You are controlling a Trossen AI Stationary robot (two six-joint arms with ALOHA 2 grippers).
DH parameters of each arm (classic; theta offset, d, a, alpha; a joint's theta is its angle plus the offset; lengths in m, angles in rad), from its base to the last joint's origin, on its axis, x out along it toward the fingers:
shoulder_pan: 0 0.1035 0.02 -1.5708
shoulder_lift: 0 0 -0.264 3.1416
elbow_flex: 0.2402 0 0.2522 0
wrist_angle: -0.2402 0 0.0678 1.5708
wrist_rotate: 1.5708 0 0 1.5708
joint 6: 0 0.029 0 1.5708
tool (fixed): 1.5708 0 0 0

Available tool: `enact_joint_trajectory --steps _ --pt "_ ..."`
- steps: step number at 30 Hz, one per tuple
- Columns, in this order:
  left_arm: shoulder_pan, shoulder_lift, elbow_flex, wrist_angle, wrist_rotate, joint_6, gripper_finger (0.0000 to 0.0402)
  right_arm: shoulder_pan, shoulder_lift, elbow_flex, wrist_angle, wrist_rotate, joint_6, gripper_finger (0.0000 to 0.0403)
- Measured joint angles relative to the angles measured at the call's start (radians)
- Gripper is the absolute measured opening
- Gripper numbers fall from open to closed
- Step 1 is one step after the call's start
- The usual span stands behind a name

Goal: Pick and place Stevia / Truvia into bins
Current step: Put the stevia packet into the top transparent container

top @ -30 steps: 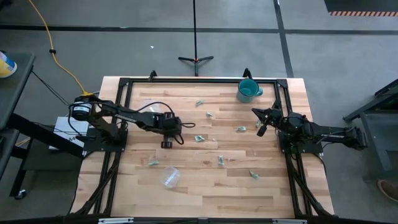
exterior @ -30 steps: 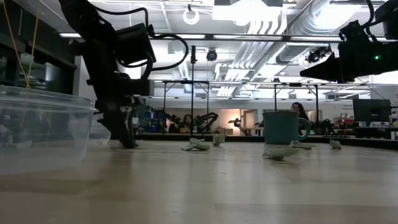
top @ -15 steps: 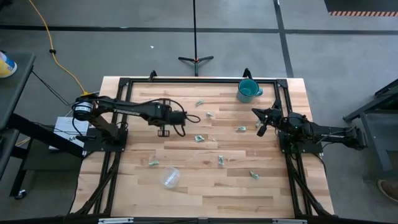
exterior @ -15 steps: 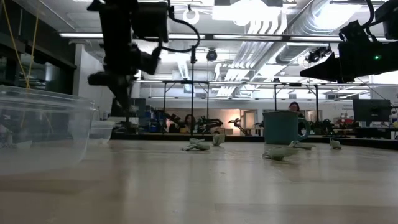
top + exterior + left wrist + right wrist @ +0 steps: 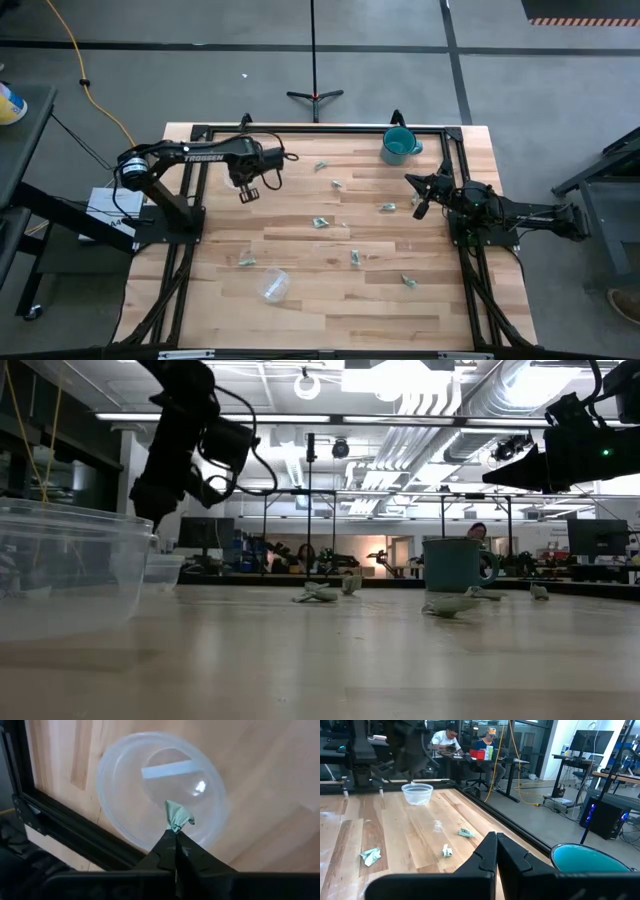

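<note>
Sachet (image 5: 178, 816) is pinched between the closed fingers of the left tool (image 5: 247, 192), directly above the open clear cup (image 5: 161, 795) that sits below it, not yet released. Another cup (image 5: 275, 284) lies well apart from the tool on the table (image 5: 330, 310). Several sachets, among them one (image 5: 320, 222) mid-table, are left scattered. The right tool (image 5: 496, 845), pressed together and empty, is parked at the far side.

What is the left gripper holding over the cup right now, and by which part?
The left gripper is shut on a pale green sachet, pinched by its lower end, above the clear plastic cup. The right gripper is shut and holds nothing.
</note>
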State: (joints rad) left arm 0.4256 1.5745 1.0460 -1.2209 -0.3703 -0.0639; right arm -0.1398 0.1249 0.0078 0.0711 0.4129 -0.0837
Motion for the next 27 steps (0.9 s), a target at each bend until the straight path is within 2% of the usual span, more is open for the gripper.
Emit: enact_joint_trajectory --steps 6,11,14,18,22,24,27 --pt "0.065 0.0 -0.006 0.042 -0.001 0.045 0.013 0.0 0.0 0.0 0.0 0.0 0.015 0.0" --pt "0.079 -0.001 0.015 0.005 0.004 0.069 0.0184 0.0 0.0 0.0 0.0 0.0 0.014 0.0" --pt "0.056 -0.024 0.054 -0.003 0.08 0.069 0.02 0.0 0.0 0.0 0.0 0.0 0.015 0.0" --pt "-0.022 -0.101 0.088 0.048 0.248 0.052 0.0203 0.0 0.0 0.0 0.0 0.0 0.019 0.0" --pt "-0.147 -0.165 0.088 0.096 0.491 -0.051 0.02 0.0 0.0 0.0 0.0 0.0 0.033 0.0" --pt "-0.235 -0.171 0.088 0.102 0.522 -0.109 0.02 0.0 0.0 0.0 0.0 0.0 0.034 0.0" --pt "-0.378 -0.17 0.079 0.102 0.499 -0.188 0.02 0.0 0.0 0.0 0.0 0.0 0.035 0.0"
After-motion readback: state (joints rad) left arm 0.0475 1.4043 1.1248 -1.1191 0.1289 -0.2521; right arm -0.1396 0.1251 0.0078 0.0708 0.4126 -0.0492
